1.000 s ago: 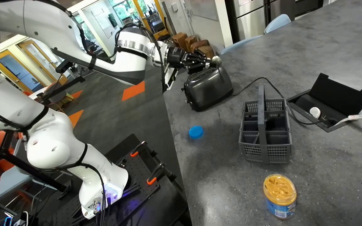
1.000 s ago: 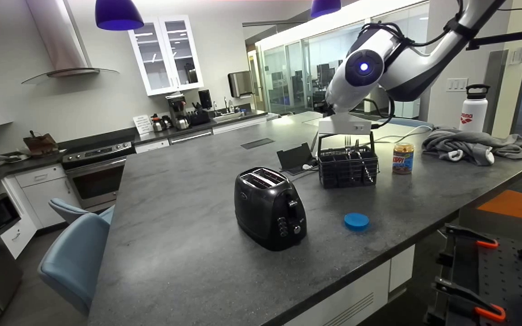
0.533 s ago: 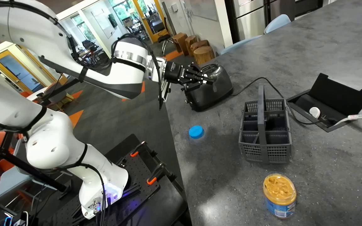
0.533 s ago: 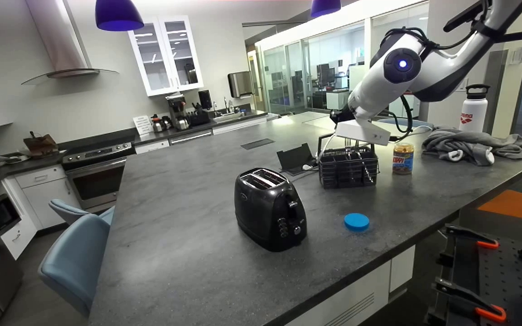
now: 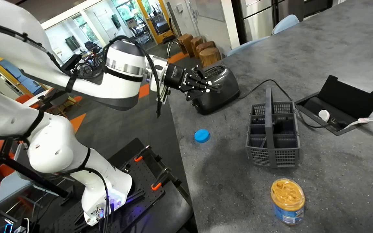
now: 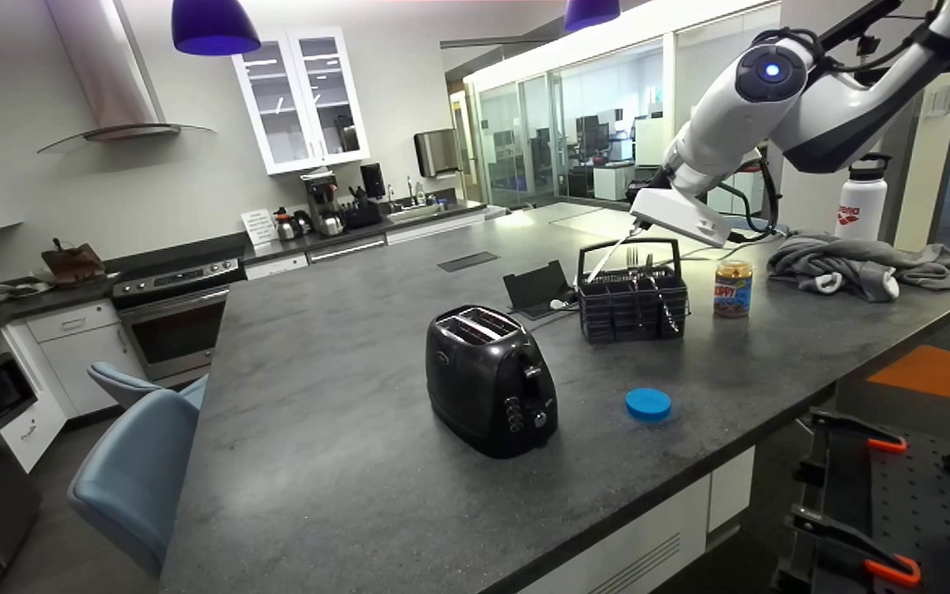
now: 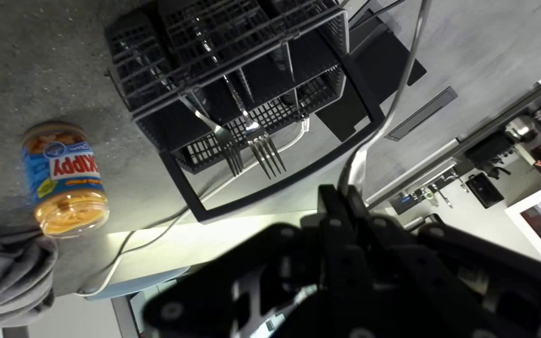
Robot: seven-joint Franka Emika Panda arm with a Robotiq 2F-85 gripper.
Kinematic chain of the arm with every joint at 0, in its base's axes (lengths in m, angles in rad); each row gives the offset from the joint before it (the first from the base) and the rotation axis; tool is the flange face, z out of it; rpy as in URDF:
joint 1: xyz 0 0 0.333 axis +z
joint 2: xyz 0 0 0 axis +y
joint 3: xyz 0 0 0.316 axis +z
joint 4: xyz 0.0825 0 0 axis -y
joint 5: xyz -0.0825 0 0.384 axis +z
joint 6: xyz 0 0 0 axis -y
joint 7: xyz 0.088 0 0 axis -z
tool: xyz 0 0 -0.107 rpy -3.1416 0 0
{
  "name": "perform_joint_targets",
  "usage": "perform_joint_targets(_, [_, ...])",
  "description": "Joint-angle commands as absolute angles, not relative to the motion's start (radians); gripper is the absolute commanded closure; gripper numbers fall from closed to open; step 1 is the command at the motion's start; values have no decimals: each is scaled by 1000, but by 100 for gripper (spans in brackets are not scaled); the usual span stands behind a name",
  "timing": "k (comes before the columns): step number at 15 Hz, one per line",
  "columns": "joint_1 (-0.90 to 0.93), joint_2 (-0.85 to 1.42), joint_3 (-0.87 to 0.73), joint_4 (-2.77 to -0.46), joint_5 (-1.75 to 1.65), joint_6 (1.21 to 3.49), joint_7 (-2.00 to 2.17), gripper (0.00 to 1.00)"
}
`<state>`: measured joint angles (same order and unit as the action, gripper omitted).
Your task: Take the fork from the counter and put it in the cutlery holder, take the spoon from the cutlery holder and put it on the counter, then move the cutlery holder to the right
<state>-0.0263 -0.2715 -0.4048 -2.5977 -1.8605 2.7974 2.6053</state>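
My gripper (image 7: 341, 191) is shut on the spoon (image 7: 357, 171) at its wide end, in the air above the counter (image 5: 335, 181). The spoon's thin handle runs up out of the wrist view. In an exterior view the spoon (image 6: 612, 256) slants down from the gripper (image 6: 642, 223) beside the cutlery holder's handle; I cannot tell if they touch. The cutlery holder (image 7: 251, 57) stands upright on the counter. Two forks stand in it, tines up: one fork (image 7: 223, 136) and another fork (image 7: 253, 132); I cannot tell which is the task's. The gripper (image 5: 218, 89) overlaps the toaster in an exterior view.
The black toaster (image 5: 219, 102), a blue lid (image 5: 202, 136), an open peanut butter jar (image 5: 288, 200) and a flat black hinged case (image 5: 351, 97) stand around the holder. A grey cloth (image 6: 862, 268) lies beyond the jar. A black cable crosses the counter.
My gripper has drawn back toward the robot's base side, with the spoon still in it. The cutlery holder, toaster, lid and jar have not moved.
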Motion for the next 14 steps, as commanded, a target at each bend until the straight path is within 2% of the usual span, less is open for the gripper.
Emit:
perform_joint_targets(1, [19, -276, -477, -2618, -1835, 2828, 2605, 99])
perform_joint_targets(14, [124, -30, -633, -2554, -1797, 2898, 2605, 99])
